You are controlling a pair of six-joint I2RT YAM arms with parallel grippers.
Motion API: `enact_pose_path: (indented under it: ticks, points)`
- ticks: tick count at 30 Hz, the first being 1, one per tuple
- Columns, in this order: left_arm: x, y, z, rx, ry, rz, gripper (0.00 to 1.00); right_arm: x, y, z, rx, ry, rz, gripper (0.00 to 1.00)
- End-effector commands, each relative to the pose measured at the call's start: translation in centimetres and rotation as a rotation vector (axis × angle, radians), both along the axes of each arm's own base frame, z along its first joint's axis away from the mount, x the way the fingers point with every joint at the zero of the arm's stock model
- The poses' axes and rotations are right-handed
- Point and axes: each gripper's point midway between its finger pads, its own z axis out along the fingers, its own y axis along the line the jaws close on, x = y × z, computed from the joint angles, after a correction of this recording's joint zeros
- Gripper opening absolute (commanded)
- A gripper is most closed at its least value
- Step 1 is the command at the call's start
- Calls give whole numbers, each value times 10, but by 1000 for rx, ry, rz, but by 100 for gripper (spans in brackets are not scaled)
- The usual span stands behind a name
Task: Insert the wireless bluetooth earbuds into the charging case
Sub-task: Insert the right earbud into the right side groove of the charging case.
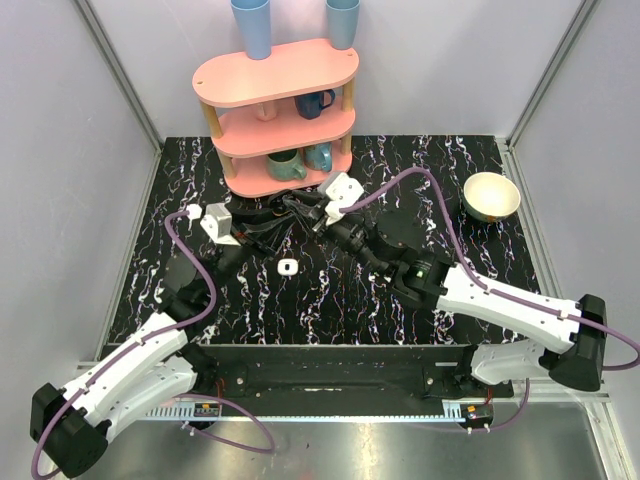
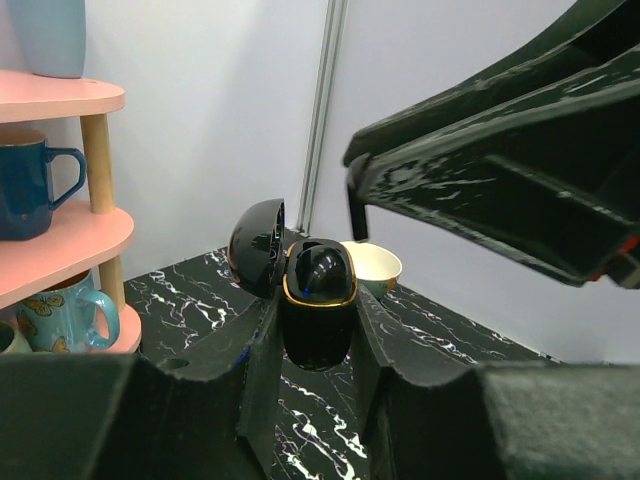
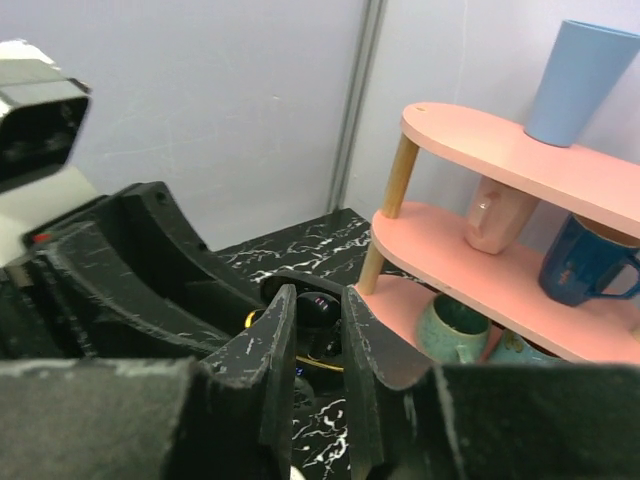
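My left gripper point(image 2: 318, 305) is shut on the black charging case point(image 2: 317, 335), holding it above the table. Its gold-rimmed mouth faces up and its lid point(image 2: 255, 247) is swung open. A glossy black rounded piece point(image 2: 320, 270) sits in the mouth. My right gripper point(image 3: 317, 295) reaches in from the right, its fingers a narrow gap apart over the case. The same black piece point(image 3: 320, 308) shows between them, and I cannot tell whether they press on it. One small white square block lies on the table in front of both grippers point(image 1: 290, 213).
A pink three-tier shelf point(image 1: 275, 110) with mugs and blue cups stands just behind the grippers. A cream bowl point(image 1: 491, 195) sits at the back right. The black marbled table point(image 1: 330, 300) is walled on the left, right and back.
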Motion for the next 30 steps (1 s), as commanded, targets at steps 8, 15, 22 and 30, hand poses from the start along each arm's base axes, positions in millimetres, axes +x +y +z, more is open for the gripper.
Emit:
enact_pose_path:
  ticks: [8, 15, 22, 30]
  points:
    - [-16, 6, 33, -69, -102, -27, 0, 20, -5, 19, 56, -56, -128, 15]
    - [-18, 5, 31, -64, -106, -32, 0, 22, -7, 19, 62, -54, -140, 15]
    - [-13, 5, 28, -60, -93, -17, 0, 14, -3, 25, 94, -31, -85, 15]
    - [-11, 6, 29, -67, -91, -10, 0, 13, 3, 19, 89, -16, -68, 15]
